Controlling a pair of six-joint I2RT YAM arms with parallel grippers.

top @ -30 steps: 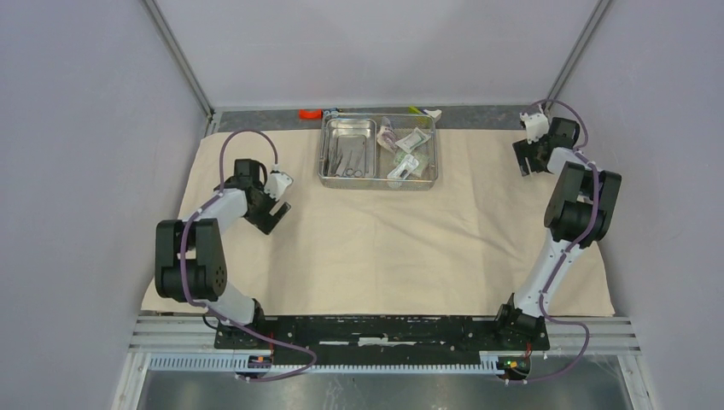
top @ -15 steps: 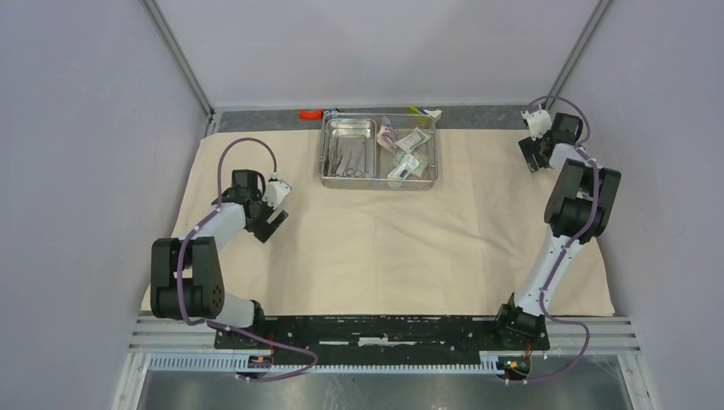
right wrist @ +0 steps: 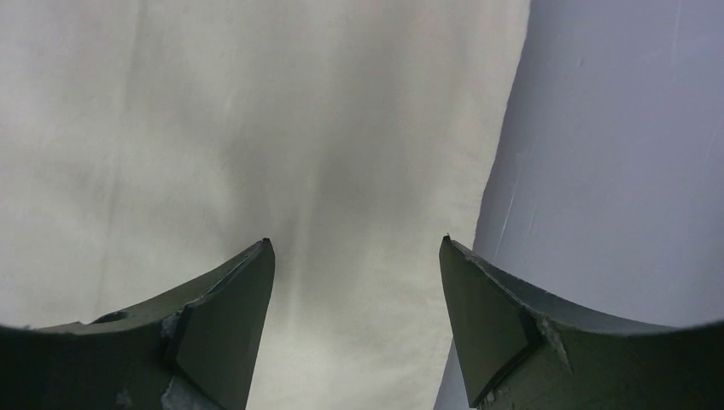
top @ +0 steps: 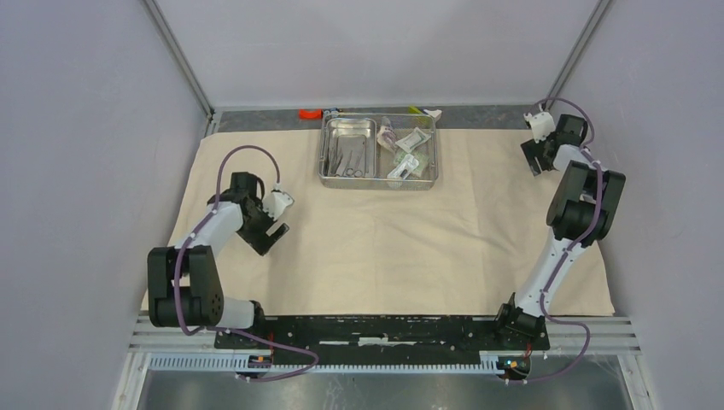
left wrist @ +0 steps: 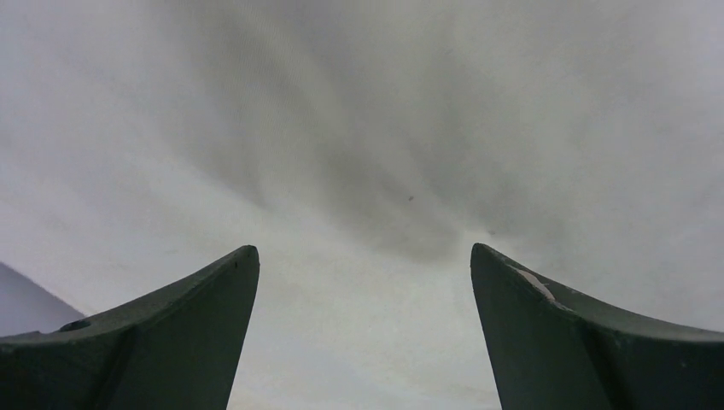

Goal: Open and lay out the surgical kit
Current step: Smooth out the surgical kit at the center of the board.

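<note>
Both pairs of jaws stand apart with nothing between them. On the left gripper (left wrist: 363,256) we see the fingers spread wide over plain fabric. On the right gripper (right wrist: 354,243) the gap is somewhat narrower, and one finger sits over the fabric's right edge, with a pale grey surface beyond it.

Moving outward, both grippers are over the beige cloth wrap (top: 384,248), which lies open and flat across the table. The left gripper is low over its left half. The right is at its far right corner, and we judge it is placed there to tend that edge.

The steel tray (top: 378,182) rests on the wrap at the far middle, well apart from both grippers. Its inner tray (top: 350,128) fills the left half and holds the thin metal instruments (top: 346,160), too small for us to tell apart. The sealed packets (top: 408,154) lie loose in the right half.

We take the opening as done and the laying out as not yet begun. The broad near stretch of cloth looks like the place meant for the contents, and either open gripper could reach for the tray.
</note>
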